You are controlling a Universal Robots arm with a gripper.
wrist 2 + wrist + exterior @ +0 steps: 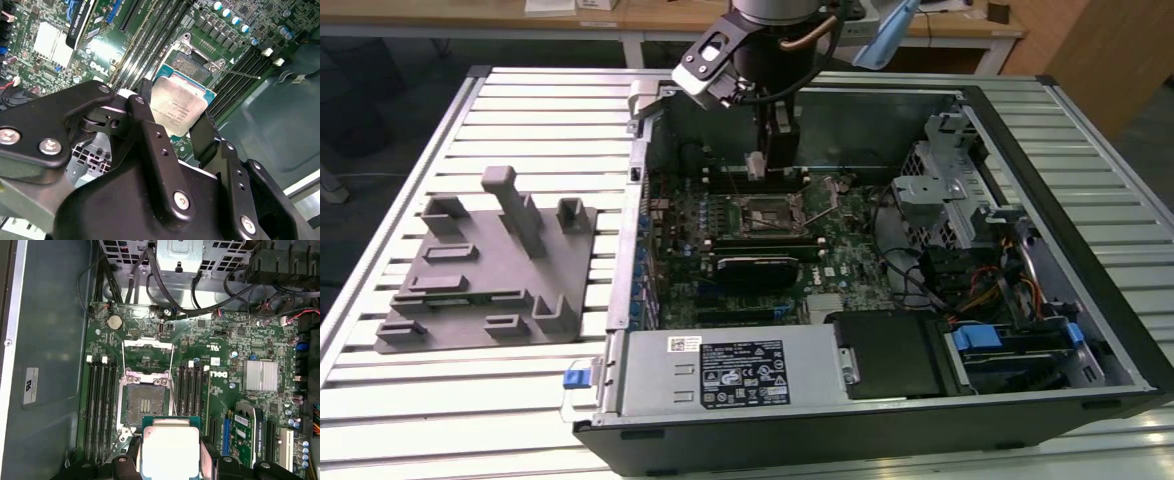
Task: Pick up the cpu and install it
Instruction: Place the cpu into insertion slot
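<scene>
My gripper is shut on the cpu, a small square chip with a silvery top plate and pale rim, gripped by two opposite edges. In the first wrist view the cpu hangs above the motherboard, just beside the open socket, whose load plate is flipped up. In the exterior view the gripper reaches down into the open computer case with the cpu at its tip. It is a little beyond the socket and above the board.
The grey plastic tray with upright posts sits on the slatted table at the exterior view's left. Inside the case, memory slots flank the socket, a heatsink and cables lie nearby, and the case walls ring the board.
</scene>
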